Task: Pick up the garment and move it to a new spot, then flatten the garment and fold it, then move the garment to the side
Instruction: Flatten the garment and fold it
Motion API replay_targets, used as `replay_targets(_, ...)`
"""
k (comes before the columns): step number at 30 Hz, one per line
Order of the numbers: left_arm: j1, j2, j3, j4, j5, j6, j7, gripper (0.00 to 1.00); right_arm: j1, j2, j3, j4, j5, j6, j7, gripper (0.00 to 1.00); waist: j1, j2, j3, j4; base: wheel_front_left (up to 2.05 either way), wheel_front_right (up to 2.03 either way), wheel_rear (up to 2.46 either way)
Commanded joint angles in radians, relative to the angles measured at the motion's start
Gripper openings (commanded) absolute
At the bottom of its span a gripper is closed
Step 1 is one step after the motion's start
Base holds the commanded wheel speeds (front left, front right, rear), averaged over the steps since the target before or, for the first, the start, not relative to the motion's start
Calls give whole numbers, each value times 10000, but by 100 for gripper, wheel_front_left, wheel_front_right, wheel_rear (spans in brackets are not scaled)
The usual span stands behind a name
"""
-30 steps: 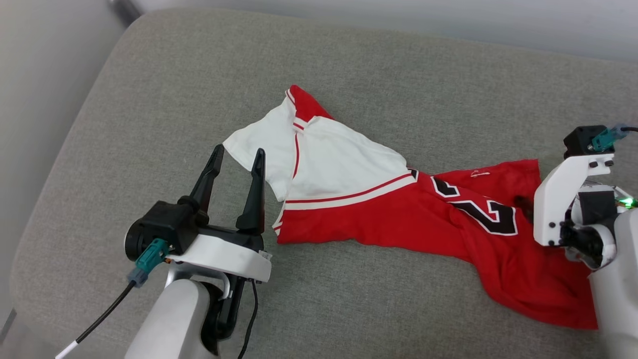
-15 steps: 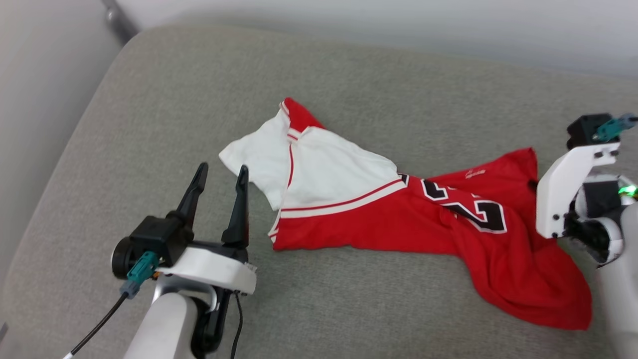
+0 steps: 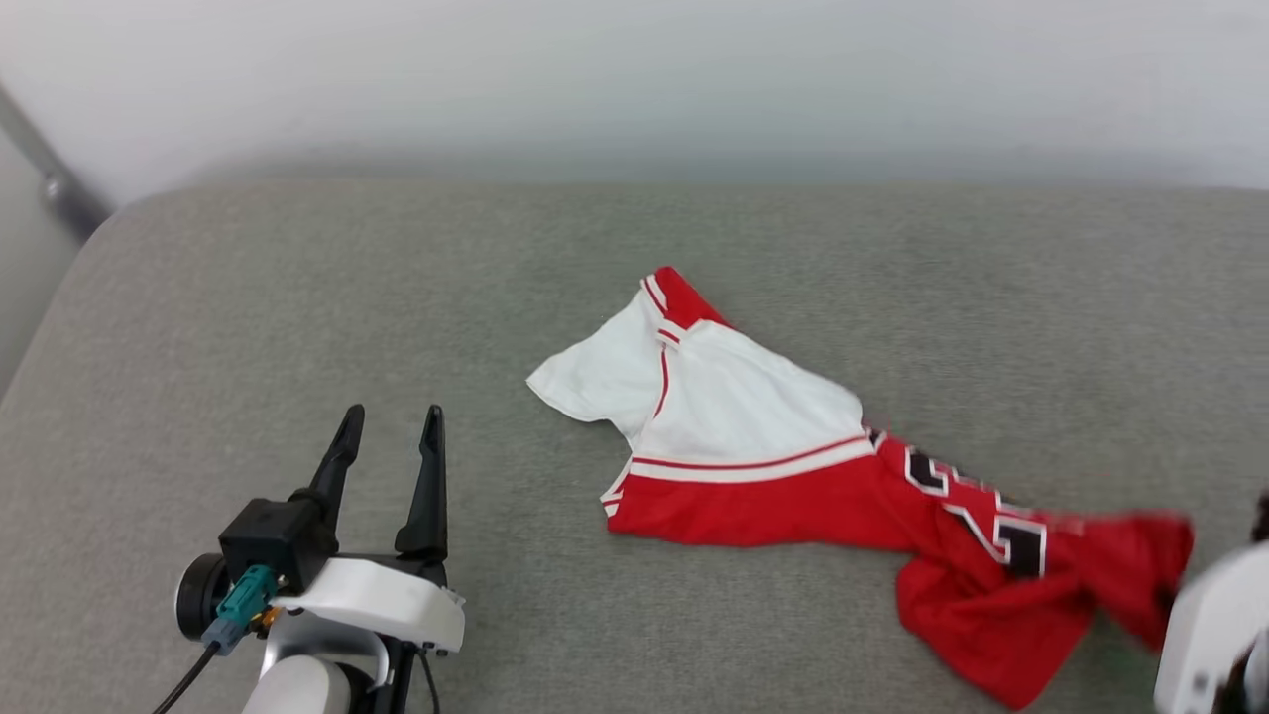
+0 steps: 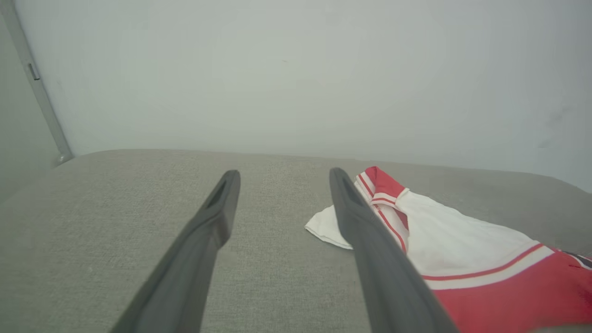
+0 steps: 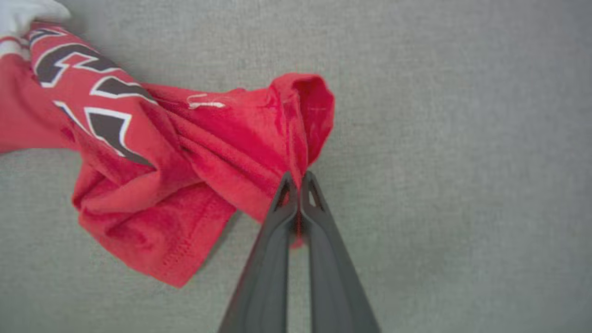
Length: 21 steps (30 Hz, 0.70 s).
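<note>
we go to the writing first: black numerals with white outlines run across the red part of the garment, but folds break them up and we can't read a full number. in the right wrist view a small white script mark sits on the red cloth, too small to read.

around it we've got a grey cushion, a pale wall at 12 o'clock and a grey metal bar at 10 o'clock.

the garment lies on the cushion from the middle of the head view out to 4 o'clock, white sleeve toward 9, red hem bunched at 4.

the left gripper sits at 7 o'clock, fingers spread wide and holding nothing, apart from the sleeve. in its own wrist view one finger crosses in front of the sleeve edge.

the right gripper has its fingers pinched tight on a gathered fold of red hem. in the head view its pale wrist housing, blurred, covers the hem's far corner.

the cushion is a coarse weave and the jersey soft and creased, with a stitched hem and striped red-white trim. the fingers are long, dark and tapered.
</note>
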Motion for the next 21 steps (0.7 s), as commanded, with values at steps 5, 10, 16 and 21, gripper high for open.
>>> replay_targets(5, 320, 129, -4, -243, -64, 119, 247, 100, 1715, 855, -302, 829, 3, -7, -646, 5, 0, 0, -177, -462, 0, 0, 0)
replay_targets(10, 471, 179, -56, -313, -93, 143, 341, 100, 1820, 1039, -113, 1803, 394, -5, -2443, 100, 0, 0, -213, -458, 0, 0, 0)
replay_targets(16, 582, 203, -101, -358, -156, 175, 409, 100, 1320, 1032, -230, 1576, 550, -5, -5063, 100, 0, 0, -318, -381, 0, 0, 0)
replay_targets(21, 515, 180, -173, -420, -163, 198, 430, 100, 555, 807, -222, 1499, 410, -7, -5612, 100, 0, 0, -315, -260, 0, 0, 0)
